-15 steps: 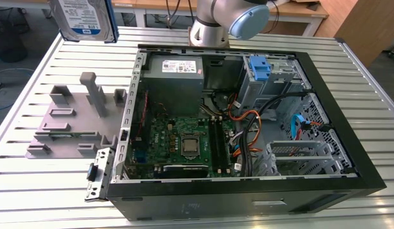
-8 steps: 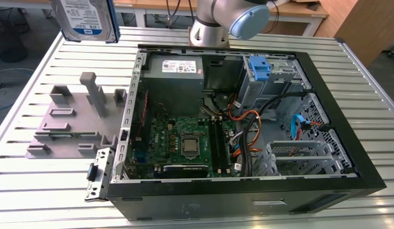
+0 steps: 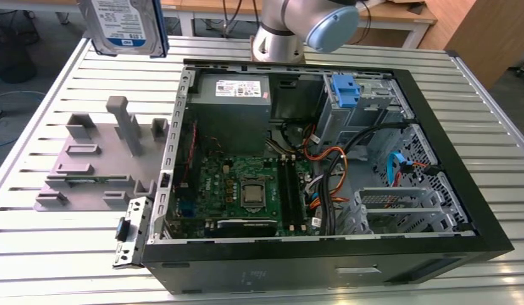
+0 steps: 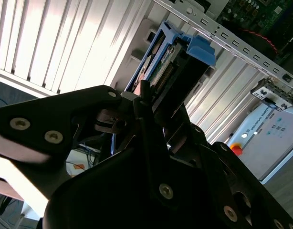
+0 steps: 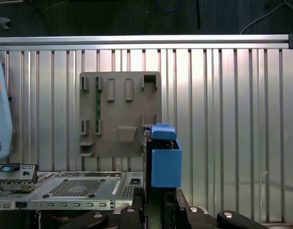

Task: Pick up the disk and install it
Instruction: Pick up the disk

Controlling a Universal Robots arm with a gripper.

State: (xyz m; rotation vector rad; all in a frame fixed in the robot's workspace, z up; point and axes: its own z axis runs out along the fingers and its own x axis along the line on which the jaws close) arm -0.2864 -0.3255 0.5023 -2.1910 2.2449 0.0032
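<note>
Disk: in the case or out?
Out. The disk is held aloft, clamped in the gripper, off to one side of the open case.

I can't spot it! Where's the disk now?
The disk hangs at the exterior view's upper left, raised near the grey fixture plate, held by the gripper.

The scene is recognised as a robotics lab or workshop. A desk [image 3: 58,254] of ribbed aluminium profiles is spread beneath the claw [image 5: 161,198]. On it, below and just ahead of the claw, an opened computer case [image 3: 287,270] is laid with its motherboard [image 3: 215,184] exposed, beside a grey fixture plate [image 5: 120,114]. A robot teach pendant [image 5: 1,129] is seen near the case, and wooden furniture [image 3: 482,32] is set beyond the desk.
</note>
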